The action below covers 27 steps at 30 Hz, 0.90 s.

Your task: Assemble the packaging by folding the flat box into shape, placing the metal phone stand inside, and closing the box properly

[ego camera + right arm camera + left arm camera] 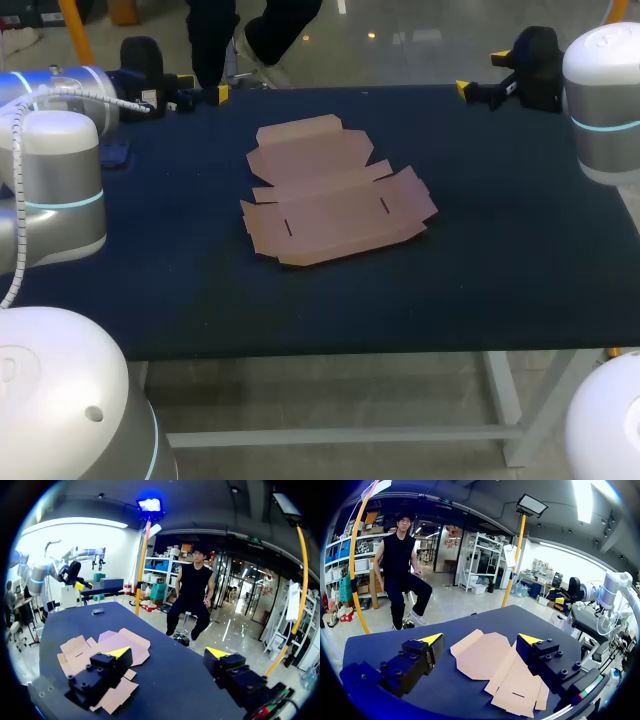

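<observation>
Dark table (520,260), flat box (335,195) ahead of left hand (481,640), right hand (168,652) — both spread, empty.

You have a table (500,260) with a dark blue top. A flat box (335,200) of brown cardboard lies unfolded on it near the middle, its flaps spread out.

Seen from the left gripper (480,640), the sheet rests on the tabletop just ahead of the gap between the fingers (432,647) and runs under the one on the right arm's side.

Seen from the right gripper (168,652), it lies ahead of and partly beneath one finger, not between the two.

Farther ahead, past the cardboard and well apart from it, a small dark object (97,611) sits on the tabletop; you cannot tell what it is.
</observation>
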{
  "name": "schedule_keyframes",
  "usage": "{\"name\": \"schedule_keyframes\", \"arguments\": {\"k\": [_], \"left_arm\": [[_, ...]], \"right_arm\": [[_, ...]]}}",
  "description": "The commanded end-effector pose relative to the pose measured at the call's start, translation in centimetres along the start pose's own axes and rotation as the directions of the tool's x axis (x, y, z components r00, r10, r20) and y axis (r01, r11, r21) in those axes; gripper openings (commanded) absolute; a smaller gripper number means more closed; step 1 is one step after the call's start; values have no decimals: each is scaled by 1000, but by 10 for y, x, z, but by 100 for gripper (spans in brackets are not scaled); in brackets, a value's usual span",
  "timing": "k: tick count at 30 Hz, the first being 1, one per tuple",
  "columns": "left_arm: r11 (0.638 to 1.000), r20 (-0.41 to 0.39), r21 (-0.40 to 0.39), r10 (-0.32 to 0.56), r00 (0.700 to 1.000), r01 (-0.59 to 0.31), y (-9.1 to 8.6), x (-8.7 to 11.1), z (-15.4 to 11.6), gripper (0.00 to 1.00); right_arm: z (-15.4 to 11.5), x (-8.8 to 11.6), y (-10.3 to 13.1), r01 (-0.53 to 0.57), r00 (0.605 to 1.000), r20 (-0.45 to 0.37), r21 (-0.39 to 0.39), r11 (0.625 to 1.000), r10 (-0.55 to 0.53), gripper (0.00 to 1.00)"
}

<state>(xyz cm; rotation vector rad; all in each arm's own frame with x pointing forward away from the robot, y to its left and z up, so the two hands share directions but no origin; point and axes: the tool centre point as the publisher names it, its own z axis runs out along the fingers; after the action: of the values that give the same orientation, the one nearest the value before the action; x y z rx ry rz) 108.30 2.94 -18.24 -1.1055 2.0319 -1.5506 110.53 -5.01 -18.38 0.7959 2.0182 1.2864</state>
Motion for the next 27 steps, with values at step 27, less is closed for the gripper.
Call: {"name": "schedule_keyframes", "arguments": {"k": [27], "left_arm": [[998,-13,-48,-46,999,46,0,0,5,100]], "right_arm": [[4,3,0,-13,1000,-3,42,999,13,100]]}}
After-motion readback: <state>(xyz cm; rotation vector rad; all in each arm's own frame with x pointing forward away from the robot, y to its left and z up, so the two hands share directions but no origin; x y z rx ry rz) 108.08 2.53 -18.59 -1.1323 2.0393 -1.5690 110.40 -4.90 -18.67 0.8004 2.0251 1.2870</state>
